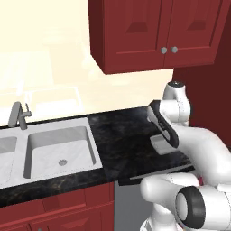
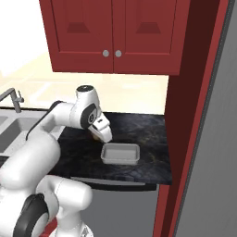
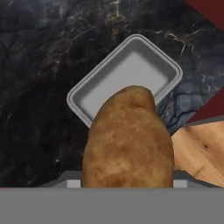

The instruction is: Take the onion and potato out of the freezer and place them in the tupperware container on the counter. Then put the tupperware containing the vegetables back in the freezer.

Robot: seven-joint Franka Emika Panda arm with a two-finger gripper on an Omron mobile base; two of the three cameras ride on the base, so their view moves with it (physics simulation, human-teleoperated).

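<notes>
Potato (image 3: pixel 129 140): its lower end is cut off at 6 o'clock in the hand view and it covers the tub's (image 3: pixel 109 65) near corner. From the left base, the arm (image 1: pixel 163 122) hides most of the tub. The sink (image 1: pixel 31 153) is cut at 9 o'clock.

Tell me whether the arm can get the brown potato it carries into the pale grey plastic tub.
Probably yes: the brown potato hangs just above the pale grey plastic tub, which sits empty on the black stone counter, nothing between.

Kitchen: sink (image 1: pixel 58 153), faucet (image 1: pixel 18 115), red cabinets (image 1: pixel 158 31), stone counter (image 1: pixel 126 135).
</notes>
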